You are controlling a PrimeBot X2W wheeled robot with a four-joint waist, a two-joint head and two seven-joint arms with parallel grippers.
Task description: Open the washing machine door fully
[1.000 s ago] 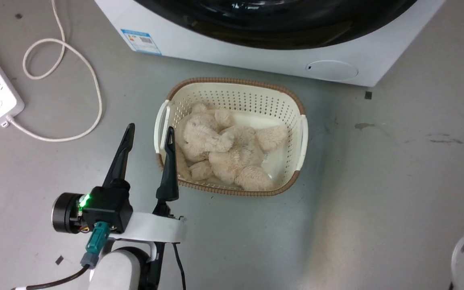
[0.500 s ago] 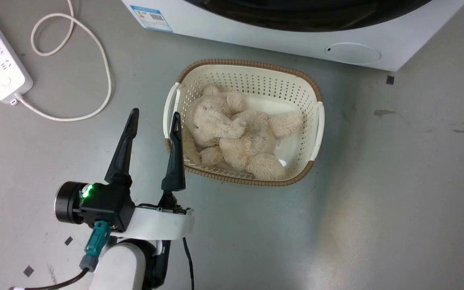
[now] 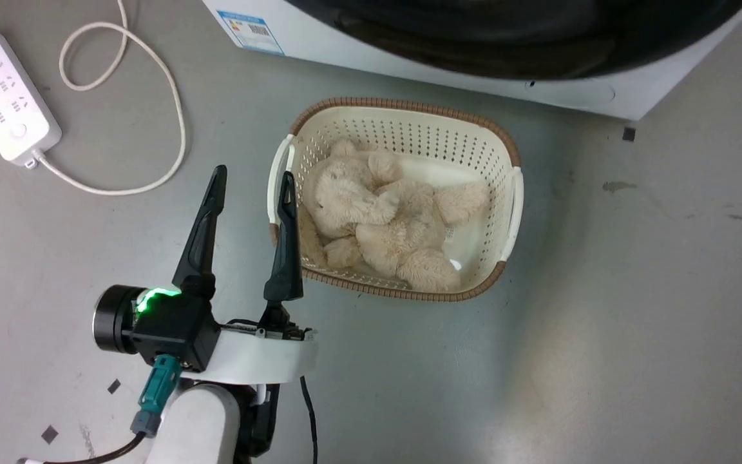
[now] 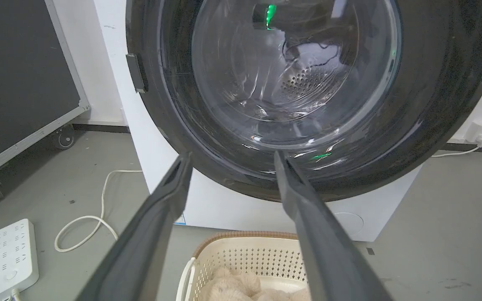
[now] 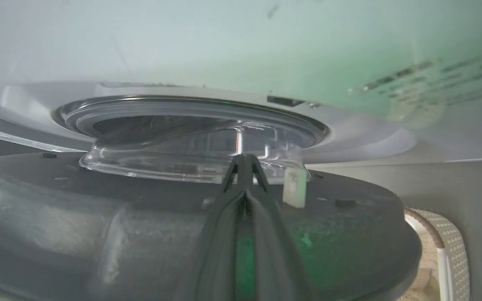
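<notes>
The washing machine door is a glossy black disc along the head view's top edge, overhanging the white machine front. Seen from the left wrist, the door faces me with its clear bowl window. My left gripper hangs open over the floor by the basket, its tips apart below the door. My right gripper is shut, lying along the door's grey inner face, tips at the clear bowl beside a white latch. The door stands ajar from the machine.
A cream basket holding a plush teddy sits on the floor just before the machine. A white power strip and its looped cable lie at the left. A black panel on castors stands left of the machine.
The head camera has shifted. The black door edge now overlaps the small round white flap it left uncovered before. The left gripper stays open by the basket.
</notes>
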